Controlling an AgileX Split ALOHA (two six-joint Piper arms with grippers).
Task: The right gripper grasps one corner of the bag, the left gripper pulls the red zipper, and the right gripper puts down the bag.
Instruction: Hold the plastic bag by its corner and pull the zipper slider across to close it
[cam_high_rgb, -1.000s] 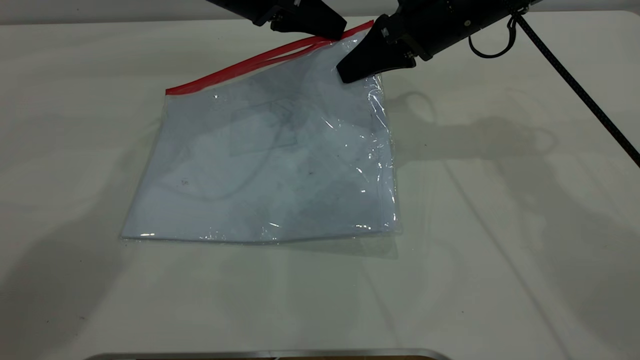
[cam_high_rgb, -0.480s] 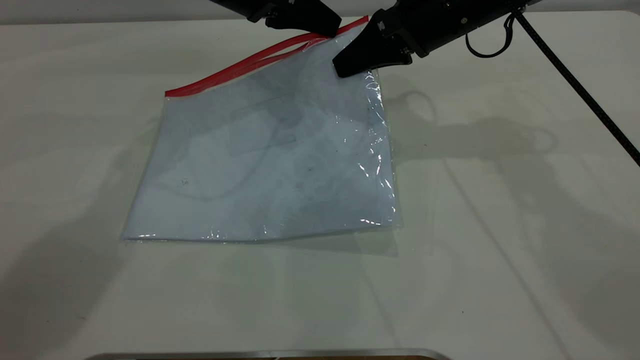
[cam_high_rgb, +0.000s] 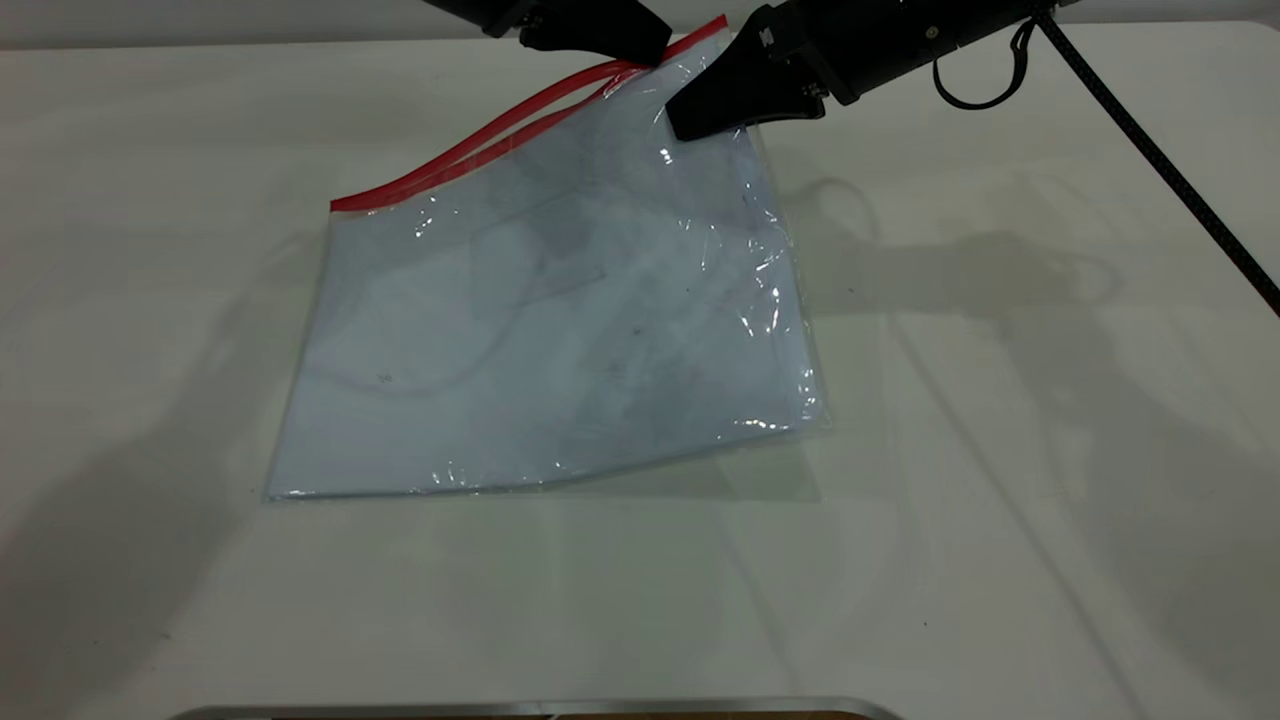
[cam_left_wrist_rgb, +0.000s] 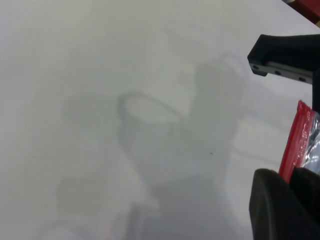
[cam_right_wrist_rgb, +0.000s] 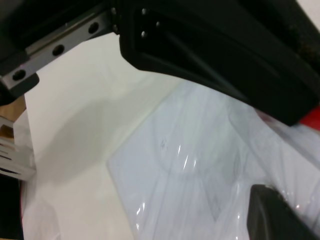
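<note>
Nearest the camera, white table lies bare below the flat clear plastic bag. Its long red zipper strip rises diagonally toward both tools. Beyond, the looped-cable right tool clamps the lifted red-ended corner; just beside it, the pointed left tool pinches the strip.

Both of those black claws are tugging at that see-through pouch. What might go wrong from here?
The bag hangs lifted at its far corner from the right gripper; slick plastic might slip out of that pinch.

The left gripper sits on the red zipper, whose two strips gape apart there; it might lose the thin strip.

Part of the bag rests on the table, so pulling might drag the bag sideways.
</note>
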